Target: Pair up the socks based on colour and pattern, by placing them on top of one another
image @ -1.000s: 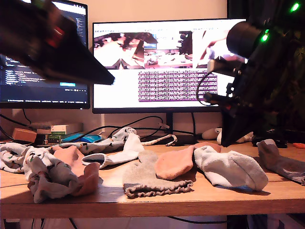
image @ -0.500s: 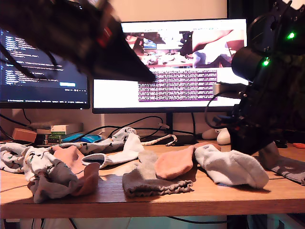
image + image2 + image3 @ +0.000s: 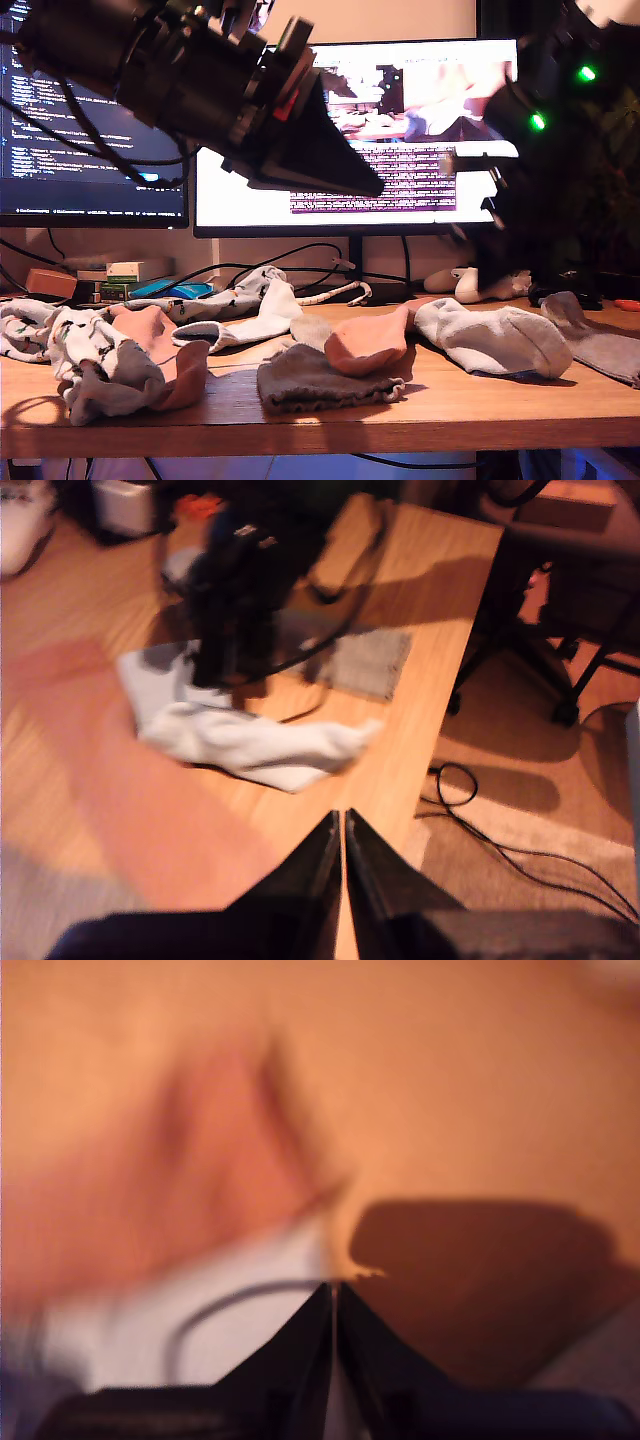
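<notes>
The first gripper [image 3: 342, 818] hangs high above the table [image 3: 300, 425], its jaws pressed together with nothing between them. The second gripper [image 3: 333, 1287] is low over the white sock [image 3: 495, 340]. Its jaws also look closed and empty, though that view is blurred.

The white sock lies flat near the table's front edge, toward the exterior view's right end. Its cuff touches a pink sock [image 3: 365, 345], which partly covers a grey sock [image 3: 320, 380] at the front edge. Another grey sock [image 3: 590, 340] lies at the exterior view's right end. More socks are in a heap [image 3: 110, 360] at the exterior view's left end, and printed ones [image 3: 235, 300] lie farther back.

The socks are probably very light, soft and limp. When lifted, one will likely fold and hang down, and it may drag a neighbour that it touches. A pinch on a raised fold or on the thicker cuff seems best, as flat cloth on wood gives the jaws little to catch.
</notes>
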